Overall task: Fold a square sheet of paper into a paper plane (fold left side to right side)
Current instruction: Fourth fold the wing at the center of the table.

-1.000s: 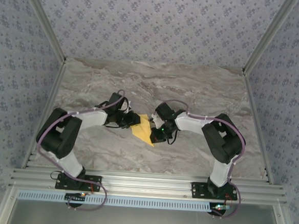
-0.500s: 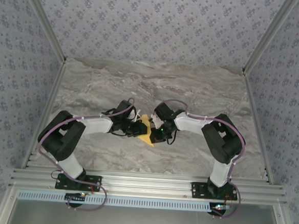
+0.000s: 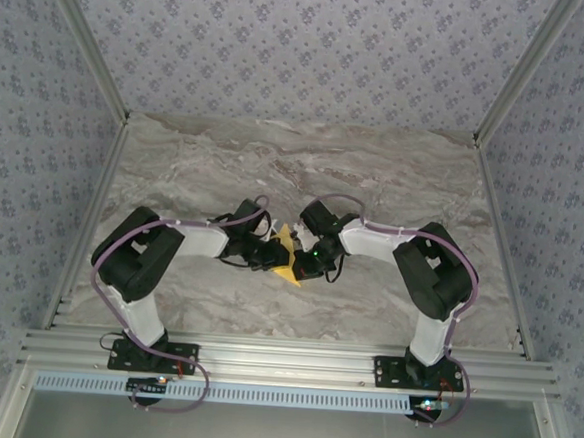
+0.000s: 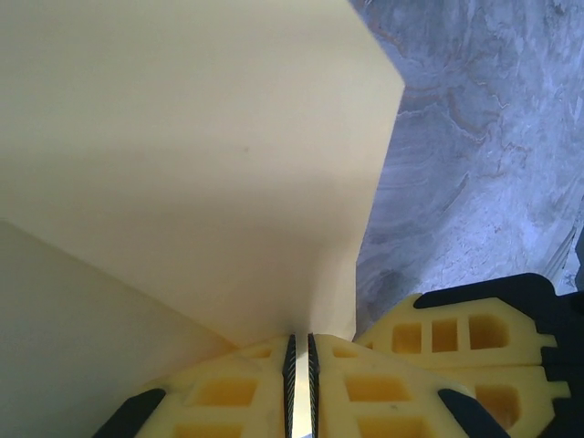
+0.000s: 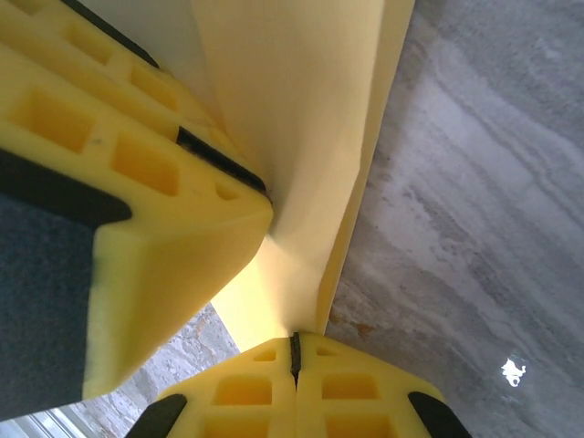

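Yellow-orange and thin, the square sheet of paper [image 3: 288, 251] sits at the centre of the top view, pinched by our left gripper [image 4: 299, 347] and right gripper [image 5: 294, 347], both closed tight on its edge. We judge it light, floppy and easily creased, so we grip near the edges, gently.

Counter [image 3: 395, 176]: far half and both outer flanks bare, passable. Centre: left pincer [image 3: 267, 254] and right pincer [image 3: 307, 264] near each other, the square sheet of paper [image 3: 288, 271] raised between them, closing that gap. Patterned walls [image 3: 35, 161] bound left, right and far sides. Metal rail [image 3: 282, 360] spans near edge.
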Robot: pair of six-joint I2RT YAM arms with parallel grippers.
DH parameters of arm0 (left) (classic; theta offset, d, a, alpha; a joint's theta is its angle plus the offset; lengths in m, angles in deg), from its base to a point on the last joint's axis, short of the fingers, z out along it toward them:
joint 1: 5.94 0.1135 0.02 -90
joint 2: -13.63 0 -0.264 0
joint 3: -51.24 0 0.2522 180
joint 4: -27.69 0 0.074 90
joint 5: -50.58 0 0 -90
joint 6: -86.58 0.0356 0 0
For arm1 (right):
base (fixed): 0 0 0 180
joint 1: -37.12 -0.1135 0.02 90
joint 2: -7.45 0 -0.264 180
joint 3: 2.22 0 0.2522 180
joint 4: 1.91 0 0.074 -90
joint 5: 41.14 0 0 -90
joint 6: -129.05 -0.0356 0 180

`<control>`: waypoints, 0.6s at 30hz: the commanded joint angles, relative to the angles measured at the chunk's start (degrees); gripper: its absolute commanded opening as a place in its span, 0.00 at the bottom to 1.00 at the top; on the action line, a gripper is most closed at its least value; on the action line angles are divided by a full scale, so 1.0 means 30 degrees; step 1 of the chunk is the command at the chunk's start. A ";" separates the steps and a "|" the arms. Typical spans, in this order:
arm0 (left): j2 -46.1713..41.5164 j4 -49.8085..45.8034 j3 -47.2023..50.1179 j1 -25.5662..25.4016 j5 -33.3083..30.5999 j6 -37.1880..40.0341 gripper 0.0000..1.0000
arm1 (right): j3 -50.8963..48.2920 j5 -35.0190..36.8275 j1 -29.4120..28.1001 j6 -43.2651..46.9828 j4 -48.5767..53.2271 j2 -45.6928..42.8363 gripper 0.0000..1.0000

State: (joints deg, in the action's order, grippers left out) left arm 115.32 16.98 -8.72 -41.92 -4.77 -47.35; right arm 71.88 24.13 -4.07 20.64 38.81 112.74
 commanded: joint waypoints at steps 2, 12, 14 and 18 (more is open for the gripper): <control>0.0548 -0.0253 -0.0545 0.0497 -0.0789 0.0573 0.14 | -0.0895 0.3249 -0.0174 0.0425 0.2759 0.1639 0.00; 0.1017 -0.0752 -0.0592 0.1882 -0.1210 0.1492 0.14 | -0.0557 0.4079 -0.0548 0.0619 0.3820 0.2104 0.00; 0.1134 -0.0880 -0.0698 0.2242 -0.1165 0.1703 0.14 | -0.0456 0.4207 -0.0624 0.0659 0.3951 0.2194 0.00; 0.1356 -0.1271 -0.1263 0.2903 -0.1042 0.2457 0.14 | -0.0409 0.4289 -0.0775 0.0704 0.4077 0.2291 0.00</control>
State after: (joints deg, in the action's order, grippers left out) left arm 117.35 14.86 -10.62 -35.85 -2.58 -43.59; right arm 74.48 27.45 -5.78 21.73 42.31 113.79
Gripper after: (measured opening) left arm 0.137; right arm 0.027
